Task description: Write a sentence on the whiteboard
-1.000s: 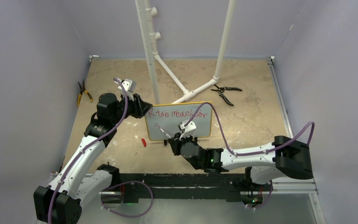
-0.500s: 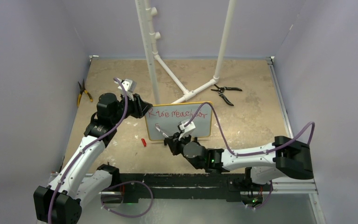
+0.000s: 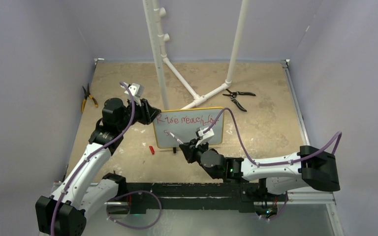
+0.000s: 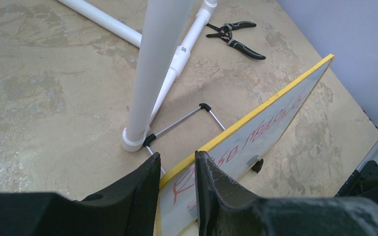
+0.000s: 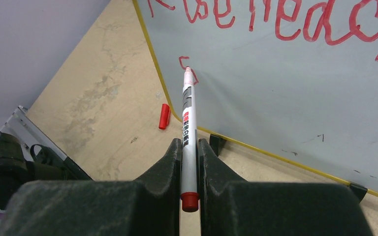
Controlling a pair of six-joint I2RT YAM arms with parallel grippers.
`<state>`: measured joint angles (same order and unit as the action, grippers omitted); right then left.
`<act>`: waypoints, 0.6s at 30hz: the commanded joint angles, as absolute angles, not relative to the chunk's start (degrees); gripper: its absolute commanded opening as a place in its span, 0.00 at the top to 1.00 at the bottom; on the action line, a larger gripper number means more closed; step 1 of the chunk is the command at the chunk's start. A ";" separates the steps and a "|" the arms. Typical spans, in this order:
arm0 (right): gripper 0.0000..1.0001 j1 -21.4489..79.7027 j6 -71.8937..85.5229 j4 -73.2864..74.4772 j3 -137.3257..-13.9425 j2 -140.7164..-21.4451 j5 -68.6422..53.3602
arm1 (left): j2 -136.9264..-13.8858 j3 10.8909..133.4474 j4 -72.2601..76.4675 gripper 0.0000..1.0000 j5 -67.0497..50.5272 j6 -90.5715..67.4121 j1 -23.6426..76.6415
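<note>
Right gripper (image 5: 189, 147) clamped on marker (image 5: 188, 113), tip at a short red stroke low on the left of the whiteboard (image 5: 295, 113). Whiteboard stands mid-desk (image 3: 266, 98); sentence (image 5: 275, 19) along its top. Left gripper (image 4: 176, 164) pinches its upper left edge. White pipe frame (image 3: 197, 93) behind.

the right gripper (image 3: 184, 146) holds a marker (image 3: 175, 137) — tip seemingly touching — at the whiteboard (image 3: 188, 129)

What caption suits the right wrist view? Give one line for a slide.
Right pincer gripping a red marker, its tip at the start of the sentence's second line on the whiteboard.
</note>
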<state>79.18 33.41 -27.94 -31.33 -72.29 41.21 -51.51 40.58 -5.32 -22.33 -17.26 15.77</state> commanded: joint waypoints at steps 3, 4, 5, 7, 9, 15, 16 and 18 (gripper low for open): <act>1.00 79.15 33.46 -29.62 -31.47 -72.73 42.59 | -51.32 40.08 -5.01 0.70 -23.73 -18.02 15.73; 1.00 79.15 33.34 -29.77 -31.60 -72.95 42.62 | -51.37 40.06 -4.96 0.70 -23.73 -18.02 15.73; 1.00 79.07 33.31 -29.73 -31.75 -73.29 42.77 | -51.33 40.10 -4.99 0.70 -23.71 -18.08 15.73; 1.00 78.81 33.35 -29.58 -32.26 -73.84 42.95 | -51.45 40.08 -4.99 0.70 -23.68 -18.04 15.73; 1.00 78.60 33.59 -29.10 -32.76 -74.31 43.40 | -51.42 40.10 -5.02 0.70 -23.67 -18.02 15.73; 1.00 77.90 33.23 -29.90 -33.14 -74.83 43.18 | -51.42 40.08 -5.10 0.70 -23.47 -17.93 15.73; 1.00 77.80 33.10 -30.07 -33.27 -75.08 43.11 | -51.42 40.10 -5.12 0.70 -23.47 -17.93 15.73; 1.00 77.43 32.83 -30.52 -33.49 -75.51 42.80 | -51.51 40.08 -5.16 0.70 -23.42 -17.93 15.73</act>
